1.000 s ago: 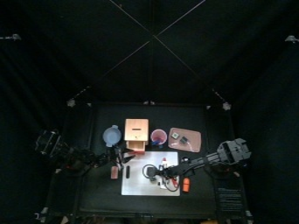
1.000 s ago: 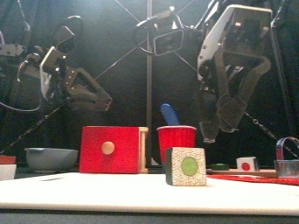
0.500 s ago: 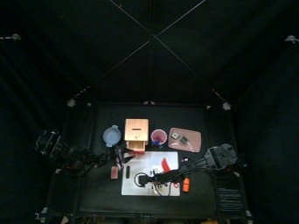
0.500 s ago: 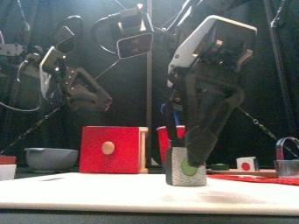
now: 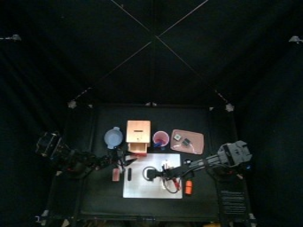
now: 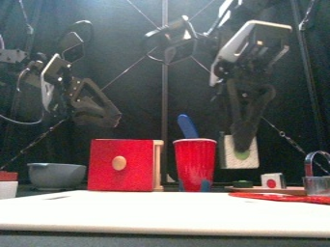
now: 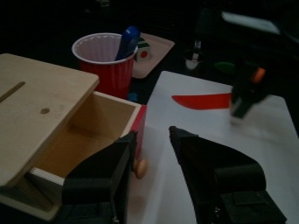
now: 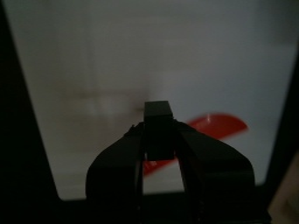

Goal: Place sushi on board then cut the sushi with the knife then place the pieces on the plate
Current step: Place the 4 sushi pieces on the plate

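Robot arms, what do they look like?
Both arms are thin, black and jointed, with black cables curling above them. The right hand and the left hand each have two long dark jaws, greyish on the outside, under a pale silvery cross-plate.

L arm (image 6: 75,92) & R arm (image 6: 245,92) blk, jointed, blk fingers (image 7: 222,171), silver-white cross-plate (image 6: 258,39)

Premises were a robotics test booth, not a working kitchen. Black curtains (image 5: 151,44) enclosed a small black table (image 5: 95,202) served by a left arm (image 5: 71,161) and a right arm (image 5: 225,158). Items present were props: a white cutting board (image 6: 129,212), a wooden box (image 6: 123,164), and a red cup (image 6: 195,159) holding a blue toy knife (image 6: 186,125).
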